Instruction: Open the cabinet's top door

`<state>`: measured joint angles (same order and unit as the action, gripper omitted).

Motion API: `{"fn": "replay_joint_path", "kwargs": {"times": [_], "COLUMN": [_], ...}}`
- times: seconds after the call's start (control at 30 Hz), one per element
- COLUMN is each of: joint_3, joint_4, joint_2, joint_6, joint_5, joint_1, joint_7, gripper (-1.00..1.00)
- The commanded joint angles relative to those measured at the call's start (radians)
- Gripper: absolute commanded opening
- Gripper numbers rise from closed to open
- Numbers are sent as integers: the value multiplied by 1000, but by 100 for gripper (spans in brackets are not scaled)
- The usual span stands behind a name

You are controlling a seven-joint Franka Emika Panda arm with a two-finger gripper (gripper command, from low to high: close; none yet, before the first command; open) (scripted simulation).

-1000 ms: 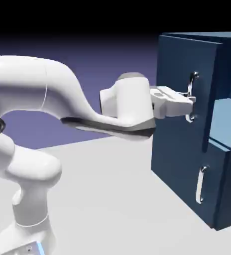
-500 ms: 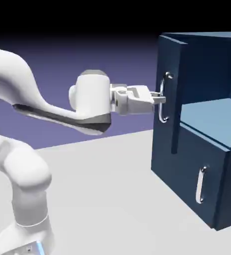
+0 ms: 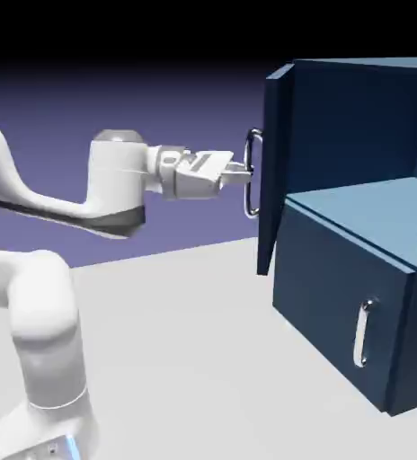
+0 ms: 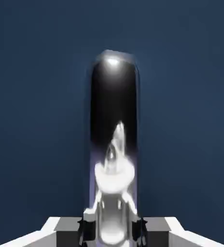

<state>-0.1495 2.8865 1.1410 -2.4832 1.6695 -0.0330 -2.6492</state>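
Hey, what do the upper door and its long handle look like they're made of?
The handle looks like polished metal, perhaps chrome, given its bright, mirror-like highlights. The upper door seems painted, smooth and dark navy; wood or metal underneath, I can't tell.

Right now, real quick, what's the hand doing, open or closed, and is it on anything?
Hand: closed on the long silver handle of the cabinet's top door.

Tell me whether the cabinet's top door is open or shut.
Open: the top door stands swung outward, exposing the light-blue shelf.
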Motion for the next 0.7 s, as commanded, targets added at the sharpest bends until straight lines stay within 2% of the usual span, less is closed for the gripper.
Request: {"fn": "replay_joint_path", "kwargs": {"times": [0.0,0.33,0.67], "joint_3": [-24,-330,-693], "joint_4": [8,-2,-224], "joint_2": [15,83,-33], "joint_6": [25,368,768], "joint_5": [-47,-480,-819], "joint_1": [8,115,59], "joint_7": [21,156,169], "gripper": [-100,-100,-100]}}
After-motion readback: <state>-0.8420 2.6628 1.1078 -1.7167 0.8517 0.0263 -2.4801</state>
